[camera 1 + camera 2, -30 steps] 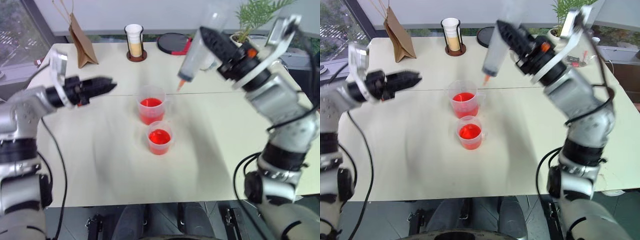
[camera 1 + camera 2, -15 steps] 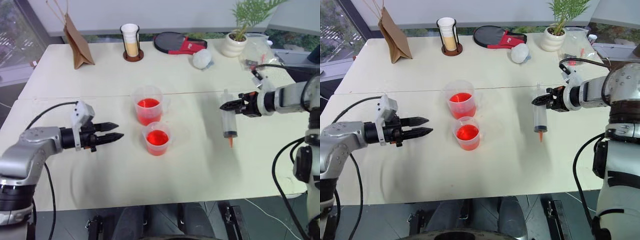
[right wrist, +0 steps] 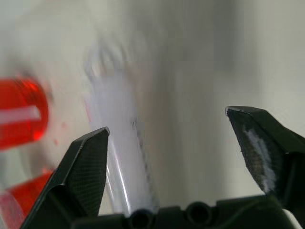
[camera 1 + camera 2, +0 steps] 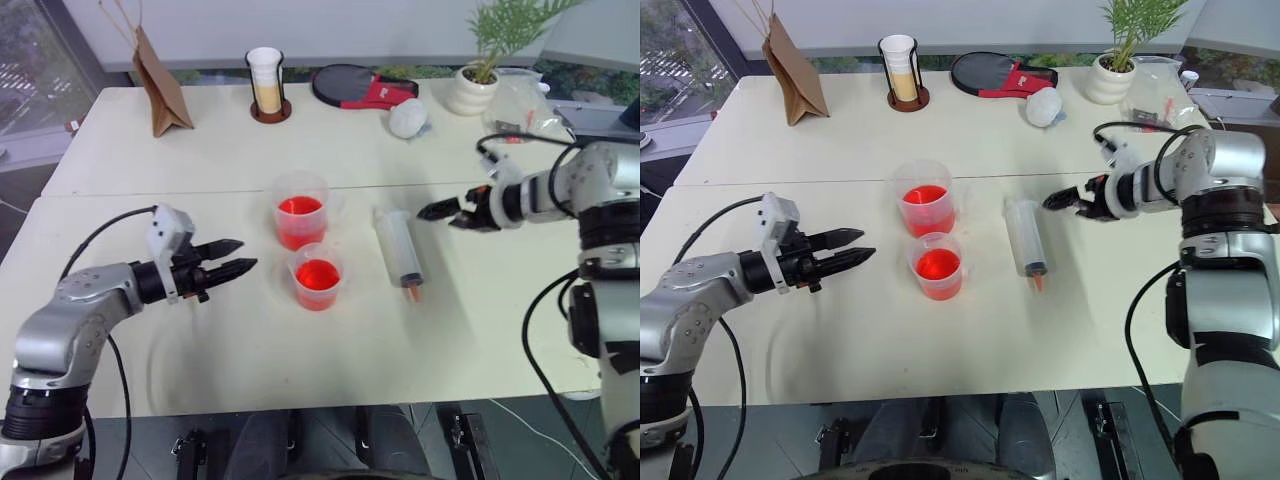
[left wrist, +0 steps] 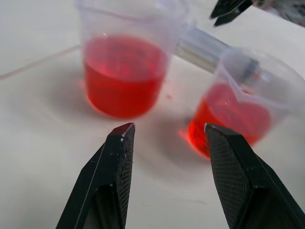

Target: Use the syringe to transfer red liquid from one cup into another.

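The syringe lies flat on the table, just right of both cups. The right gripper hovers beside it, fingers apart and empty; the left gripper, fingers apart, points level toward the smaller cup.

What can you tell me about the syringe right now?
The syringe is a large clear plastic barrel with a black plunger seal near its orange-red tip. It lies flat on the table, tip pointing toward the robot, just right of the two cups of red liquid and apart from them. Nothing holds it: the right gripper stands open beside its far end, not touching. Whether any liquid is inside, I cannot tell.
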Robot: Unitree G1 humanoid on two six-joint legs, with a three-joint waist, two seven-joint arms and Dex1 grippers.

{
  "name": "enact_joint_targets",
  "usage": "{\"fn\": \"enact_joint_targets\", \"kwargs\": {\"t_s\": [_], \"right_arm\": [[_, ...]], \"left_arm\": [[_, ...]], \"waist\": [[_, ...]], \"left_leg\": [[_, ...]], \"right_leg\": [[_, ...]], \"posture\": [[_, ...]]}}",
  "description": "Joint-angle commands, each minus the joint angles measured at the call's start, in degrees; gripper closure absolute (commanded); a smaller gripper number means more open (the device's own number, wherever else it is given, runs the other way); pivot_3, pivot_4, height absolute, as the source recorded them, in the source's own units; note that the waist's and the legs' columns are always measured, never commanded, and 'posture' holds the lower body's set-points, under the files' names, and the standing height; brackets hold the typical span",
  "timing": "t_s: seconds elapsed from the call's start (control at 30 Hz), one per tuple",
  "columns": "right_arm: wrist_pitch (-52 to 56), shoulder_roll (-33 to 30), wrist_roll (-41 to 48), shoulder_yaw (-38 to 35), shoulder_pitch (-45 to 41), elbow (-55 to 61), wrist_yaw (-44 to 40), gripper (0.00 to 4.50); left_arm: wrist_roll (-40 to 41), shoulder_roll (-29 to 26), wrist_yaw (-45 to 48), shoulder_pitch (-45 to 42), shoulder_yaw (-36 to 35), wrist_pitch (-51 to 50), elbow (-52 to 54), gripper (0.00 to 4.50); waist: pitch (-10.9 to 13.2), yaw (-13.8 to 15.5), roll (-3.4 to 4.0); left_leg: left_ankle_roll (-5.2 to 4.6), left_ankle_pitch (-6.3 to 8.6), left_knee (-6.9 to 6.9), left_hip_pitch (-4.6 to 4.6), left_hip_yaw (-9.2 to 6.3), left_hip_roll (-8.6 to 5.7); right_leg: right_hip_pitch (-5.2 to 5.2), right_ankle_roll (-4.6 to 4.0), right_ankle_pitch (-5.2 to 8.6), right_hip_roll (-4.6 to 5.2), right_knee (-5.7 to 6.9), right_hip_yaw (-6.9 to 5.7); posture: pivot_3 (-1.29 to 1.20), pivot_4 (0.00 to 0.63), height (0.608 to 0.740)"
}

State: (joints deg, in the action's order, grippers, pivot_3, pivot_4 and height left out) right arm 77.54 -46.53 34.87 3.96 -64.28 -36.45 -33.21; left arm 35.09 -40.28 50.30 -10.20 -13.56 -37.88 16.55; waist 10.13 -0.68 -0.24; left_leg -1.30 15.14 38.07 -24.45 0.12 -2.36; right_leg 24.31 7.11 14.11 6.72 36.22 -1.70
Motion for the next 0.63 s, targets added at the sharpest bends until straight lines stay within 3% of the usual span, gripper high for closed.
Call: {"fn": "enact_joint_targets", "kwargs": {"t_s": [0.03, 0.17, 0.33, 0.5, 0.63], "right_arm": [[-16.1, -5.7, -1.9, -5.6, 5.9, 9.4, -8.9, 0.05], [-37.1, -6.8, -3.8, -16.2, 24.0, 19.5, -13.4, 0.05], [-49.3, -0.3, -3.1, -27.3, 43.4, 26.1, -11.8, 0.05], [-55.4, 6.3, -3.5, -31.0, 49.1, 29.0, -6.7, 0.05], [-57.5, 9.7, -5.3, -29.3, 51.8, 31.1, -4.2, 0.05]], "left_arm": [[-0.9, 0.0, -1.5, 3.8, -4.2, 2.9, -1.2, 2.11], [-1.0, 1.0, -3.1, 7.2, -5.4, 4.2, -1.6, 2.11], [-1.4, 3.4, -5.2, 8.8, -4.3, 4.9, -2.9, 2.11], [-1.3, 5.2, -6.1, 8.1, -4.0, 5.2, -4.8, 2.11], [-0.8, 6.4, -6.9, 6.3, -4.5, 5.9, -6.6, 2.11]], "waist": [[0.0, 0.1, -0.02], [-0.1, 0.4, -0.2], [-0.1, 1.1, -0.17], [-0.1, 1.0, -0.12], [-0.1, 1.2, -0.09]], "left_leg": [[0.0, 0.0, -0.05, 0.01, -0.01, 0.0], [-0.09, 0.06, 0.03, 0.06, -0.08, -0.01], [-0.14, 0.09, 0.17, 0.28, -0.01, -0.03], [-0.12, 0.12, 0.06, 0.91, -0.01, 0.01], [-0.11, 0.12, 0.03, 1.0, -0.04, 0.01]], "right_leg": [[-0.01, 0.0, 0.0, -0.01, -0.02, -0.02], [-0.28, 0.01, 0.0, 0.0, -0.11, -0.07], [-0.49, 0.03, -0.01, 0.07, -0.12, 0.0], [-0.97, 0.01, 0.0, 0.06, -0.14, 0.03], [-1.05, 0.0, 0.0, 0.06, -0.14, 0.04]], "posture": [[0.0, 0.15, 0.74], [0.0, 0.15, 0.74], [0.0, 0.15, 0.74], [0.0, 0.15, 0.74], [0.0, 0.15, 0.74]]}}
